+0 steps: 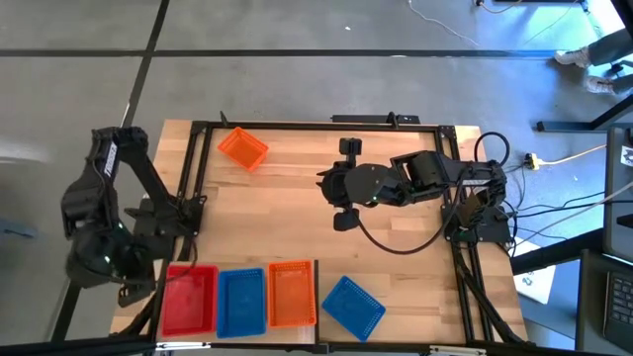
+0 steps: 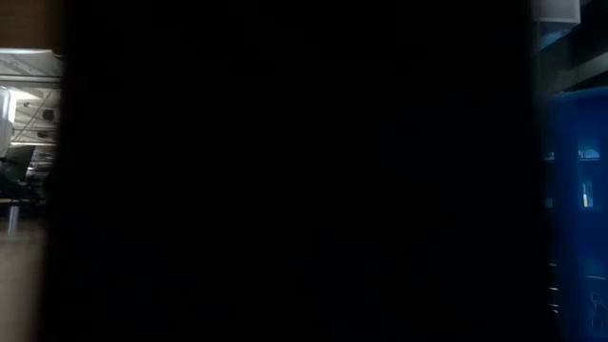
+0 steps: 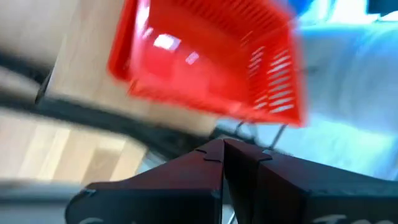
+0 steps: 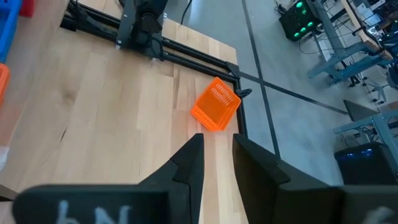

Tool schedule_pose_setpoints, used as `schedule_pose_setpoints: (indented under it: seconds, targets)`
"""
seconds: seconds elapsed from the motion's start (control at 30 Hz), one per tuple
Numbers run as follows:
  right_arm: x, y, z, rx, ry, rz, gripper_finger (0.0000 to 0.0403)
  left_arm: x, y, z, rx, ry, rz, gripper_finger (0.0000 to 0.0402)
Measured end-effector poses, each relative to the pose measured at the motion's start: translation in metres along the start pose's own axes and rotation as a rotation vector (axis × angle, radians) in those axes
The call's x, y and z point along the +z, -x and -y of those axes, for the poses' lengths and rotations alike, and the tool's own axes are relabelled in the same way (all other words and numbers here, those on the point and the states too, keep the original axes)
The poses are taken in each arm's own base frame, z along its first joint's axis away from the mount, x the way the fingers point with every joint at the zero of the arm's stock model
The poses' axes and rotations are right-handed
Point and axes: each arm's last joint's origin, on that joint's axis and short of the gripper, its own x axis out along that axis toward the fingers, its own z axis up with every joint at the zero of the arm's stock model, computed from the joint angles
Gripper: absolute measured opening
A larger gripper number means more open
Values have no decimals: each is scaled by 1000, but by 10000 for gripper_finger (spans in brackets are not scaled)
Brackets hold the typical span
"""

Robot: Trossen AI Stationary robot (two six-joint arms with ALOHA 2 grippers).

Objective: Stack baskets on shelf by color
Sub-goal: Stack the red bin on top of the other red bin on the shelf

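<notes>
Three baskets stand side by side at the table's near edge: a red one [image 1: 190, 299], a blue one [image 1: 240, 302] and an orange one [image 1: 292, 294]. Another blue basket [image 1: 352, 307] lies askew on the tabletop to their right. A lone orange basket [image 1: 242, 148] [image 4: 216, 104] rests at the far left. My left gripper [image 3: 224, 152] is shut and empty, off the near left corner, and looks at the red basket [image 3: 211, 56], which sits on a pale panel, the shelf [image 3: 78, 74]. My right gripper [image 1: 331, 186] [image 4: 217, 149] hovers open over the table's middle, pointing toward the lone orange basket.
A black frame [image 1: 198, 168] runs round the striped wooden tabletop, with rails along the left, far and right sides. A black cable [image 1: 396, 245] loops from the right arm over the table. Something dark right in front of the low camera blocks nearly all of that view.
</notes>
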Motion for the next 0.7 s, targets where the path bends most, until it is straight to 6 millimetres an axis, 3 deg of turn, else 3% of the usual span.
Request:
schedule_pose_setpoints:
  seconds: [0.17,0.4,0.7]
  targets:
    - [0,0,0,0,0,0,87,5,16,7,-86,-121,152,0]
    - [0,0,0,0,0,0,87,4,-2,0,-11,-127,135,0]
    - [0,0,0,0,0,0,87,4,-9,-4,11,-133,136,0]
